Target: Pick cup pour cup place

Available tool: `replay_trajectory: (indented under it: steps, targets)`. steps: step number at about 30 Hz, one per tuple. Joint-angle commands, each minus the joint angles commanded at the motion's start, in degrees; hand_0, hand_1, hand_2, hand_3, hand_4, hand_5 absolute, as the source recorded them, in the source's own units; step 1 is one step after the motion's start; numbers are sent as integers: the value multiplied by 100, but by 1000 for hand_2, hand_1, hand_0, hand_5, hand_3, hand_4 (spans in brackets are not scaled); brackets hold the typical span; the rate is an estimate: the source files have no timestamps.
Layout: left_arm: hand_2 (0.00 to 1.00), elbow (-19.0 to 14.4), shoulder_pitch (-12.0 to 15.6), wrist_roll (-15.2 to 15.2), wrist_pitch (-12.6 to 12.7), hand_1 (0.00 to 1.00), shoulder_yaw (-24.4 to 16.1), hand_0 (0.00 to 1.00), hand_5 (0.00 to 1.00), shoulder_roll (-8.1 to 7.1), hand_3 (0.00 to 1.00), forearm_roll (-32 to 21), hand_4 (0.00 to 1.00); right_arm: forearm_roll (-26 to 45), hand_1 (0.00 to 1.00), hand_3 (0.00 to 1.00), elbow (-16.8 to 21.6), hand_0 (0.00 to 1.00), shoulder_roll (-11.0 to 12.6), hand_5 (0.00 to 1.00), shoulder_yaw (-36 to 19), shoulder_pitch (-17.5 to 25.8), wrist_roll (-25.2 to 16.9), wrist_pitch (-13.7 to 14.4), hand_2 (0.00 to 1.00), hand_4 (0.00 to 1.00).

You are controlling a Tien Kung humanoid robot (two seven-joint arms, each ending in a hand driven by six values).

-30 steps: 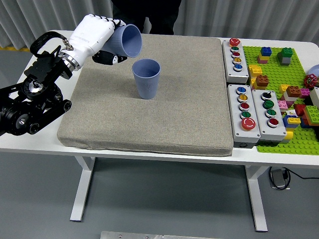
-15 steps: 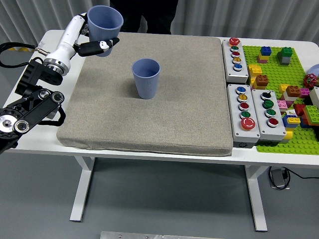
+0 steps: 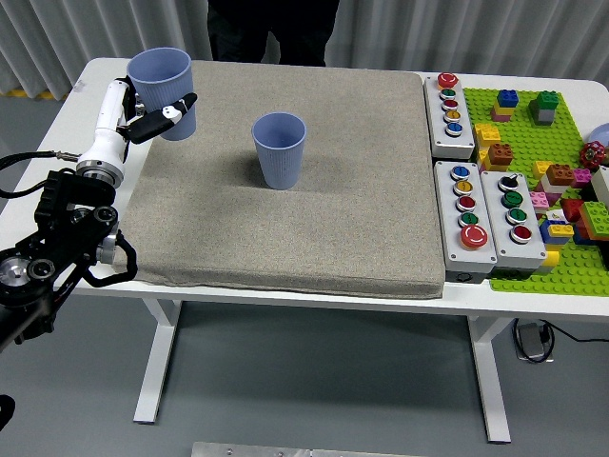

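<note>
Blue, upright held cup [image 3: 162, 78] sits clasped in the left hand [image 3: 145, 112] over the grey mat's [image 3: 285, 238] far-left corner; a second blue cup [image 3: 280, 149] stands upright on the mat's far-middle part.

Left hand [image 3: 143, 112] raised, fingers curled in a grasp.

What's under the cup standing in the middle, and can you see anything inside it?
The standing cup rests upright on the grey mat, which lies on the white table. Its rim is open; the interior shows only blue wall, and the bottom is hidden at this angle.
</note>
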State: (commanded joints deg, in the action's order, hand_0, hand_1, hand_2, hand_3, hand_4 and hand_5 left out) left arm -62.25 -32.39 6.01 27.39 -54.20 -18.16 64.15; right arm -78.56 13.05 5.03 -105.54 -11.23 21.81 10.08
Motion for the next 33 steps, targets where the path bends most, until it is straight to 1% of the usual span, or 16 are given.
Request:
replay_trajectory:
  steps: [1, 2, 4, 6, 8, 9, 11, 13, 19, 21, 23, 24, 29, 31, 33]
  targets:
    - [528, 6, 25, 40, 110, 485, 3, 418, 170, 43, 537, 145, 743, -7, 662, 626, 1, 693, -3, 406, -3, 5, 2, 0, 614, 2]
    - [528, 34, 61, 126, 231, 485, -9, 418, 170, 117, 537, 284, 743, -25, 662, 626, 3, 693, -10, 406, -10, 14, 8, 0, 614, 2]
    - [528, 105, 115, 257, 403, 485, -28, 418, 170, 230, 537, 355, 743, -55, 662, 626, 3, 693, -17, 406, -20, 24, 14, -3, 614, 2]
    - [529, 117, 124, 281, 436, 484, -32, 420, 181, 249, 538, 364, 743, -60, 662, 626, 3, 693, -19, 405, -22, 25, 15, -4, 614, 2]
    - [529, 280, 267, 595, 724, 484, -12, 420, 181, 432, 538, 206, 743, -60, 662, 626, 3, 693, -26, 405, -25, 39, 10, 2, 614, 2]
    - [529, 341, 301, 721, 833, 484, 18, 420, 181, 480, 538, 111, 743, -54, 662, 626, 2, 693, -28, 405, -21, 39, 8, 4, 614, 2]
    - [529, 412, 334, 835, 937, 484, 59, 420, 181, 524, 538, 19, 743, -51, 662, 626, 2, 693, -30, 405, -18, 40, 8, 6, 614, 2]
    - [532, 542, 383, 973, 959, 484, 158, 424, 182, 569, 539, -138, 746, -78, 662, 625, 4, 693, -34, 401, -31, 44, 15, 2, 614, 2]
    - [531, 777, 459, 1243, 959, 488, 429, 436, 194, 612, 542, -481, 742, -121, 662, 625, 7, 693, -38, 401, -49, 66, 26, -9, 614, 2]
    - [531, 913, 477, 1502, 959, 488, 568, 436, 194, 650, 542, -806, 742, -147, 662, 625, 9, 693, -42, 401, -61, 78, 31, -14, 614, 2]
    - [531, 1002, 490, 1666, 959, 488, 650, 436, 194, 676, 542, -948, 742, -172, 662, 625, 9, 693, -43, 401, -68, 86, 35, -21, 614, 2]
    - [539, 1029, 500, 1709, 959, 495, 674, 456, 218, 687, 548, -998, 738, -176, 662, 625, 10, 693, -44, 401, -69, 90, 36, -23, 614, 2]
    - [539, 1164, 554, 1831, 959, 495, 740, 456, 218, 766, 548, -1108, 738, -193, 662, 625, 10, 693, -48, 401, -75, 102, 40, -28, 614, 2]
    - [542, 1181, 557, 1855, 959, 497, 739, 470, 215, 782, 548, -1117, 738, -192, 662, 624, 10, 693, -47, 403, -73, 97, 41, -29, 614, 2]
    - [542, 1225, 555, 2013, 959, 497, 752, 470, 215, 796, 548, -1173, 738, -193, 662, 624, 9, 693, -46, 403, -76, 86, 39, -29, 614, 2]
